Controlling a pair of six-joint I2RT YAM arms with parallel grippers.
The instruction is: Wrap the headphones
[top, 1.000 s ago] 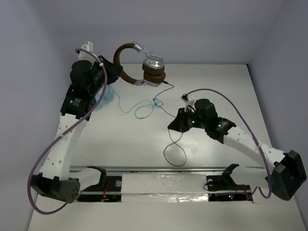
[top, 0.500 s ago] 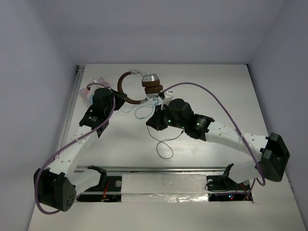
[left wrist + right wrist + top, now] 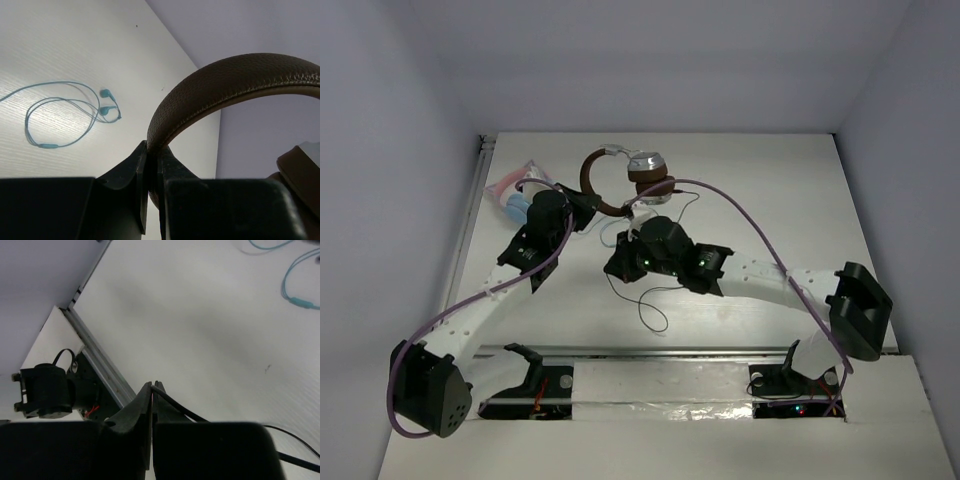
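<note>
Left gripper [image 3: 152, 150] first: its fingers are pinched tight on the brown headband [image 3: 225, 75], jaws nearly meeting on the leather edge. That grip lifts the headphones [image 3: 630, 175] off the table [image 3: 770, 190] at the far middle, ear cups [image 3: 648, 165] hanging to the right, so there looks to be free room all round for the lead to pass.

Over to the right gripper [image 3: 152, 387]: jaws closed to a sliver, and the thin black cable [image 3: 175, 407] runs out between them. It sits just below and in front of the headphones, and the slack trails back toward the arm bases in a loose loop. By my reading, this hand is feeding the wire while the other holds the frame steady.

The teal earbuds [image 3: 75, 117] lie untouched on the tabletop below, and the pink-and-blue headphones [image 3: 515, 188] sit beside the left arm.

Against a second ago: the left arm has dropped from a high lift, bringing the headphones down and inward, and the right gripper has swept left from the table's middle to sit close under them. The trailing loop has slid left with it. Both grips are unchanged.
</note>
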